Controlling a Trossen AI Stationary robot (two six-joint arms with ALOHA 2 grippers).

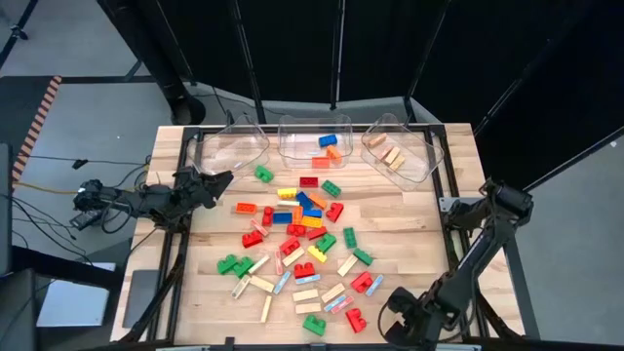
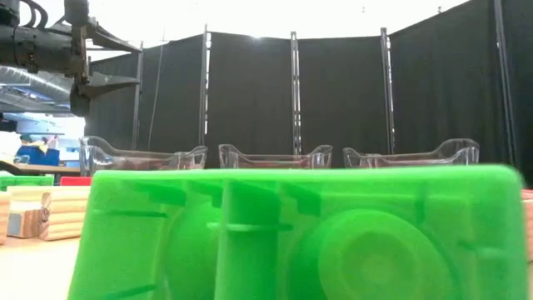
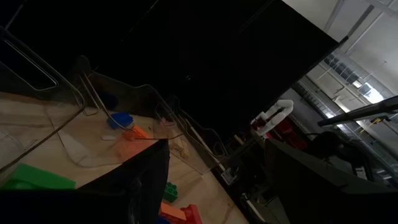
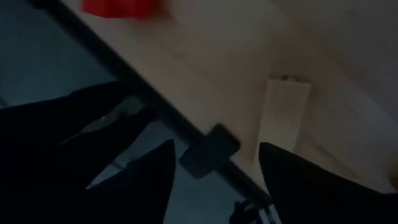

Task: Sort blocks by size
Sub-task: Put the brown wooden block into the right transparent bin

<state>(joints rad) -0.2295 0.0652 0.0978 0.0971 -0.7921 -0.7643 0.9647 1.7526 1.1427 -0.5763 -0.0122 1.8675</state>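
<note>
The blocks (image 1: 302, 244) lie scattered on the wooden table's middle: red, green, blue, yellow and orange studded bricks and tan wooden bars. A green brick (image 2: 300, 233) fills the low view. My left gripper (image 1: 216, 181) hovers open and level above the table's left side, also seen as the left gripper (image 2: 112, 58) high up in the low view. My right gripper (image 1: 396, 310) is at the near edge, right of a red brick (image 1: 356, 320). In its wrist view the right gripper (image 4: 214, 152) is open, pointing down at the table's edge, with nothing between its fingers.
Three clear bins stand along the far edge: the left bin (image 1: 234, 148), the middle bin (image 1: 314, 143) with blue, orange and red bricks, and the right bin (image 1: 402, 151) with tan bars. A black frame rail (image 4: 143, 106) runs along the near edge.
</note>
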